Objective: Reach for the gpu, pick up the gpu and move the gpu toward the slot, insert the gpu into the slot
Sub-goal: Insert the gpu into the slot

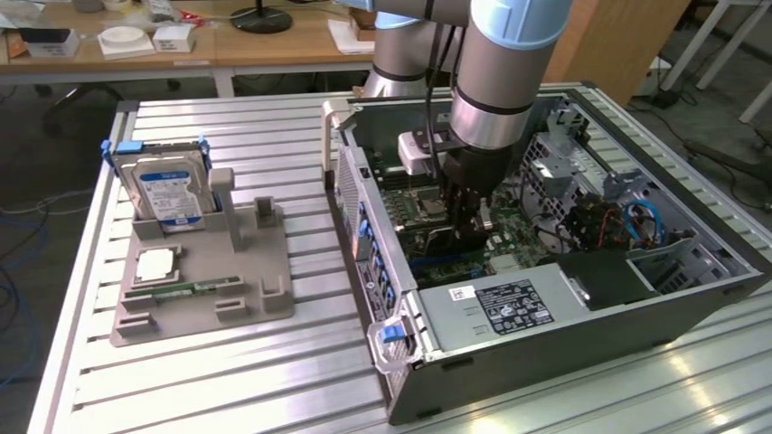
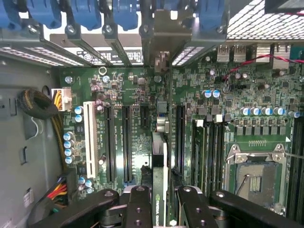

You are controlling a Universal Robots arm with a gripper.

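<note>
**Mia:** Why is the robot arm [image 1: 507, 63] reaching down into the big grey computer case [image 1: 567, 307]?

**Sam:** It is holding the gpu [image 2: 160, 187]. In the wrist view, the gripper [image 2: 160, 209] has its two black fingers [image 2: 138, 209] pressed on both sides of the thin card. The card stands on its edge, so I think it is held that way to go straight down into the slot [image 2: 179, 137].

**Mia:** Where is the slot?

**Sam:** It is one of the long dark strips on the green motherboard [image 2: 247, 90]. The card sits over the board in the middle of those strips, and its silver end [image 2: 161, 61] points at the back wall of the case. I cannot tell if the card's edge is already in the slot or just above it.

**Mia:** Why is the case lying on its side?

**Sam:** I think it is so the board faces up and the arm can push from above.

**Mia:** What is it all sitting on?

**Sam:** A silver metal table [image 1: 241, 136] with long grooves. On the exterior view's left there is a grey holder [image 1: 205, 280]. A hard drive [image 1: 163, 190] with a blue label stands in it, and a small green memory stick [image 1: 199, 289] lies flat in it.

**Mia:** And the room?

**Sam:** Behind the table is a wooden desk [image 1: 266, 45] with small white boxes [image 1: 127, 41] on it. Cables [image 1: 18, 226] lie on the floor.
</note>
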